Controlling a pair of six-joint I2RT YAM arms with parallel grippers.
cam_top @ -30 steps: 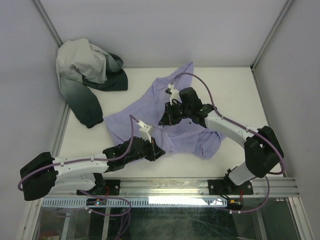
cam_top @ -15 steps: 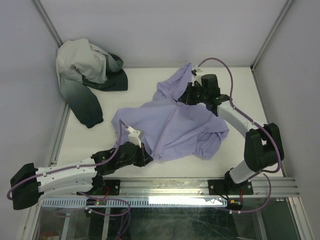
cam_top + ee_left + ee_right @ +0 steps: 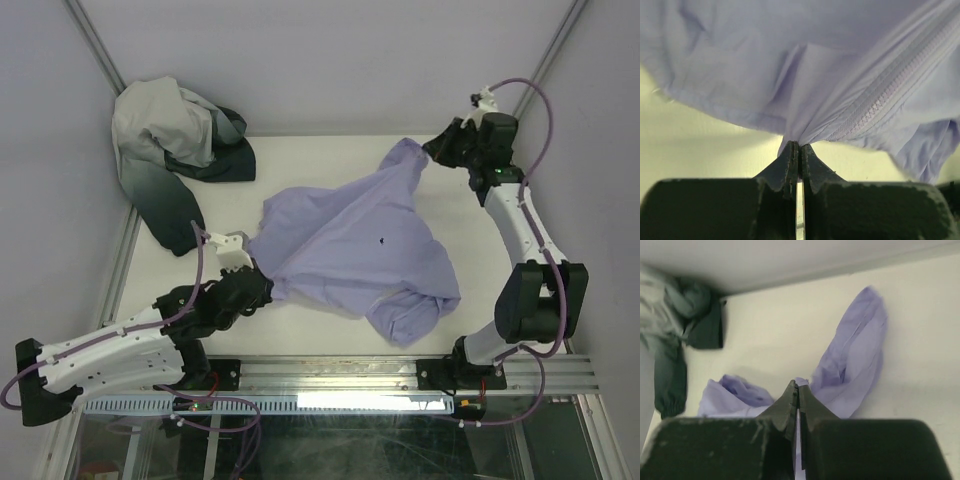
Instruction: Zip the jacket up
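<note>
Now both jaws pinch the thin lavender fabric jacket (image 3: 350, 245), stretched between them; further pull could slip either hold.

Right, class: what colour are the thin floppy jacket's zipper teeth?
Pale lavender zipper teeth, matching the thin lavender fabric jacket; clearest in left wrist view.

A white table (image 3: 290, 160) sits boxed in by plain pale grey panels: a back wall (image 3: 330, 60), a left wall (image 3: 50, 200) and a right wall (image 3: 590, 180). Slim metal posts (image 3: 545, 65) mark the rear corners. An aluminium rail (image 3: 330, 375) runs along the near edge, with a bright strip (image 3: 360, 400) just below it.
</note>
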